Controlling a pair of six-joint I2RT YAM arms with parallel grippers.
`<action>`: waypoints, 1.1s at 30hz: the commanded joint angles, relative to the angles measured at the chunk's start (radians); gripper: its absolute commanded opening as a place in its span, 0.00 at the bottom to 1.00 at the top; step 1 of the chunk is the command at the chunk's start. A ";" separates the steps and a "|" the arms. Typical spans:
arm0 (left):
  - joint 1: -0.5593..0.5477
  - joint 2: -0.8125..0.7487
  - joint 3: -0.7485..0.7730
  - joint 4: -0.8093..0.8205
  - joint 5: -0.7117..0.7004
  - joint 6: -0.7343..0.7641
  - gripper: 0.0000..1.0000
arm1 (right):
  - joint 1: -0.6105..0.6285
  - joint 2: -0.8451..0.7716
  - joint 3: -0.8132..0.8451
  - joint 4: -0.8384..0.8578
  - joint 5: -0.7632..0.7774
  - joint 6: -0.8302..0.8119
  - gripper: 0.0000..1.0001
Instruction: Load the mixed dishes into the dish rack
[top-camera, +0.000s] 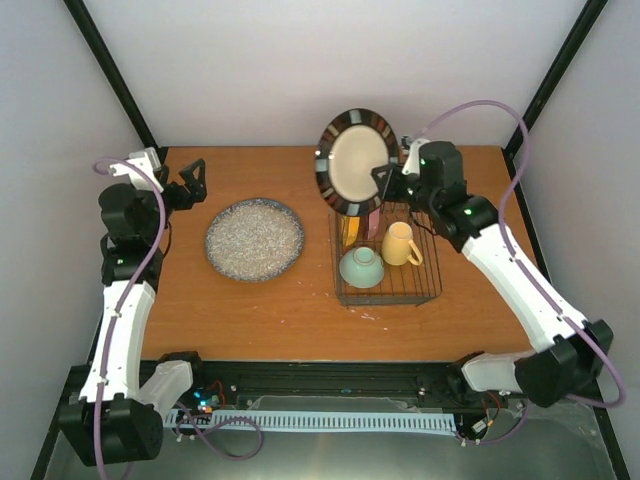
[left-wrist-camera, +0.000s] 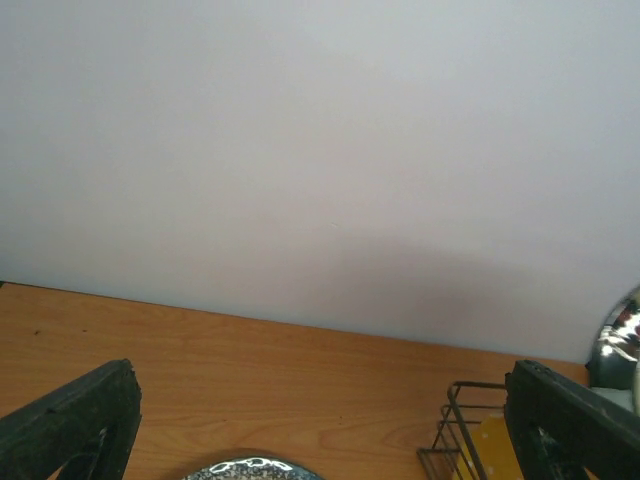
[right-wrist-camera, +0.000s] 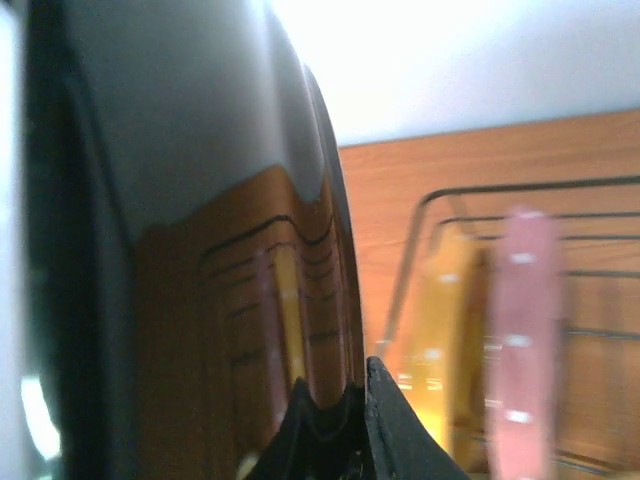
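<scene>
My right gripper (top-camera: 385, 178) is shut on the rim of the dark-rimmed cream-centred plate (top-camera: 357, 160) and holds it upright above the back of the black wire dish rack (top-camera: 420, 296). In the right wrist view the plate's glossy dark underside (right-wrist-camera: 200, 250) fills the left, its rim pinched between my fingertips (right-wrist-camera: 385, 420). The rack holds the yellow mug (top-camera: 399, 244), the pale green bowl (top-camera: 362, 266) and the orange dotted plate (top-camera: 350, 230) standing on edge. The large grey speckled plate (top-camera: 254, 238) lies flat on the table, left of the rack. My left gripper (top-camera: 192, 182) is open and empty at the back left.
The wooden table (top-camera: 250, 310) is bounded by white walls and black frame posts. The left wrist view shows the speckled plate's edge (left-wrist-camera: 250, 468) and the rack's corner (left-wrist-camera: 455, 430).
</scene>
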 joint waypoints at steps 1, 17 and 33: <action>0.006 -0.077 -0.056 0.085 -0.101 -0.071 1.00 | 0.000 -0.119 0.027 -0.037 0.395 -0.128 0.03; 0.006 -0.119 -0.083 0.083 -0.083 -0.014 1.00 | 0.000 -0.172 -0.119 -0.025 0.824 -0.215 0.03; 0.005 -0.094 -0.101 0.091 -0.107 0.016 1.00 | 0.000 -0.050 -0.182 0.093 0.800 -0.256 0.03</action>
